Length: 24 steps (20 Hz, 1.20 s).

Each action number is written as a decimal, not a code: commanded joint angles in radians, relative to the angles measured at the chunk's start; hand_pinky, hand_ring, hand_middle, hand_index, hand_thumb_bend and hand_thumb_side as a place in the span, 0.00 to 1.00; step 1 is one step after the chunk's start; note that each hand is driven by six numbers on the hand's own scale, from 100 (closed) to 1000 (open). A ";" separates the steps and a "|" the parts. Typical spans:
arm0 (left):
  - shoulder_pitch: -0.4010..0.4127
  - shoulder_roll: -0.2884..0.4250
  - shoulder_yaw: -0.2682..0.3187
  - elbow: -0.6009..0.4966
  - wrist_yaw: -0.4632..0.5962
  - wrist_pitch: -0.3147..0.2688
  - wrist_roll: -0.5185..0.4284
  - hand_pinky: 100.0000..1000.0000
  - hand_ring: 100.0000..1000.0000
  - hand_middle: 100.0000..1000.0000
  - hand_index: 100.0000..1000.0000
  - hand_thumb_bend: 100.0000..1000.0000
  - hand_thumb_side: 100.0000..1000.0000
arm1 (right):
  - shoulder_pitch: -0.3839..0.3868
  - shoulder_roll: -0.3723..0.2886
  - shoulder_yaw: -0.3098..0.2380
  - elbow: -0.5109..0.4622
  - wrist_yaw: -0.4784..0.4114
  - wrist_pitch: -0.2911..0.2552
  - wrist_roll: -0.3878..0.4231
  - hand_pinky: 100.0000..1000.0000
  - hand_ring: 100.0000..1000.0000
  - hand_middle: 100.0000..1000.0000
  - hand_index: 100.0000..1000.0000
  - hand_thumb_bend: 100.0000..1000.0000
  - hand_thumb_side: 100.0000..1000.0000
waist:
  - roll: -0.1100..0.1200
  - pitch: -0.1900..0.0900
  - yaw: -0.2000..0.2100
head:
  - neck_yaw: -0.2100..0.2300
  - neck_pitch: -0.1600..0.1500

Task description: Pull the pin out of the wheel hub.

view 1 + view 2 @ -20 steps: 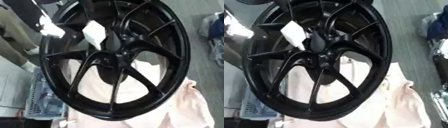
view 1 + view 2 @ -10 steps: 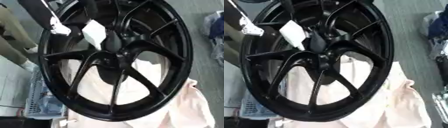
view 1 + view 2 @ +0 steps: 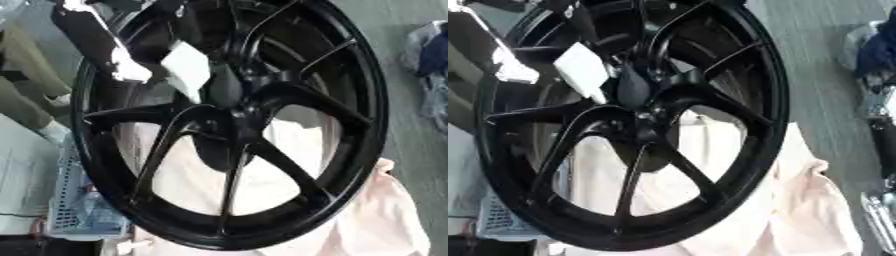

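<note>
so the wheel hub (image 3: 229, 127) is filling pretty much the whole shot, a big glossy black rim standing tilted, its spokes fanning out from the centre. it's sitting on a pale pinkish cloth (image 3: 367, 215) that's showing through the gaps between the spokes and spilling out at the lower right. a white tag-like piece (image 3: 186, 67) is sitting over the spokes just up and left of the centre; can't really tell if that's the pin or just a label. the left hand (image 3: 96, 42) is coming in from the upper left, black with a white patch, lying across the rim edge right beside that white piece, but i can't tell how its fingers are set. a light plastic basket (image 3: 74, 210) is sitting at the lower left behind the rim. grey floor (image 3: 815, 75) is running off to the right
</note>
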 commanded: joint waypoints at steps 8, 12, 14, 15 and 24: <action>-0.024 0.000 -0.014 0.003 0.018 -0.025 0.001 0.85 0.81 0.77 0.84 0.14 0.27 | -0.009 -0.004 0.001 -0.017 -0.011 0.002 -0.003 0.49 0.75 0.64 0.79 0.00 0.34 | 0.002 -0.014 -0.009 | -0.006 -0.029; -0.023 -0.004 -0.030 0.005 0.029 -0.040 0.001 0.84 0.80 0.75 0.82 0.09 0.18 | -0.013 -0.003 0.002 -0.017 -0.013 0.003 -0.006 0.49 0.74 0.64 0.79 0.00 0.34 | 0.004 -0.012 -0.013 | -0.004 -0.030; -0.024 -0.003 -0.033 0.002 0.036 -0.043 0.001 0.84 0.79 0.74 0.81 0.06 0.13 | -0.014 -0.003 0.002 -0.017 -0.014 0.004 -0.007 0.49 0.74 0.64 0.79 0.00 0.34 | 0.005 -0.011 -0.013 | -0.003 -0.030; -0.024 -0.003 -0.032 -0.001 0.039 -0.043 0.001 0.83 0.78 0.71 0.79 0.03 0.10 | -0.015 -0.002 0.002 -0.017 -0.014 0.005 -0.009 0.49 0.74 0.64 0.79 0.00 0.34 | 0.005 -0.010 -0.013 | -0.004 -0.030; -0.026 -0.002 -0.023 -0.018 0.073 -0.022 0.001 0.75 0.55 0.32 0.49 0.00 0.02 | -0.018 0.002 0.005 -0.017 -0.018 0.012 -0.016 0.49 0.75 0.64 0.79 0.00 0.35 | 0.005 -0.008 -0.014 | -0.002 -0.029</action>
